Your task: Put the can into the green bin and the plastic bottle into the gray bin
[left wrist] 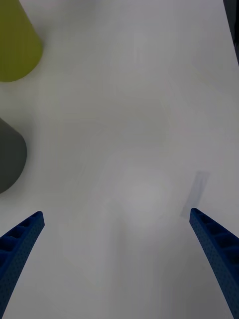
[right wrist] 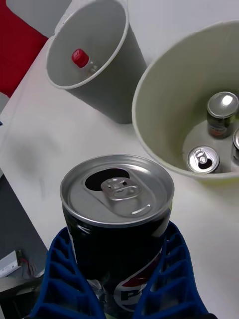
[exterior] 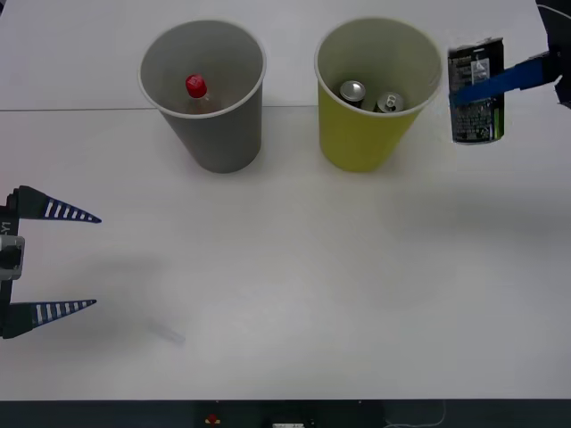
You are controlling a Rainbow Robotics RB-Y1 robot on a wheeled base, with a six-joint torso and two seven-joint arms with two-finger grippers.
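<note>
Holding status: right claw (right wrist: 117, 279) clamps the can (exterior: 476, 92) about its middle, blue fingers on both sides of the label, can tilted with pull-tab top leaning away.
Can position: raised off the bench (exterior: 294, 285), just beside the green bin (exterior: 375, 89) on the robot's right, outside the rim, not yet over the opening.
Green bin contents: other cans already stand inside on the pale floor.
Plastic bottle (exterior: 196, 89): inside the gray bin (exterior: 203, 94), red cap showing.
Left claw (exterior: 53, 259): fingers spread wide, holding nothing, well above the bench at the robot's left, well apart from both bins.
Risk, rim strike: a sideways move at too low a height could knock the light bin over.
Risk, early release: letting go before the can is over the opening would drop it onto the bench.
Risk, landing: the dropped can may strike the cans inside and tip.
</note>
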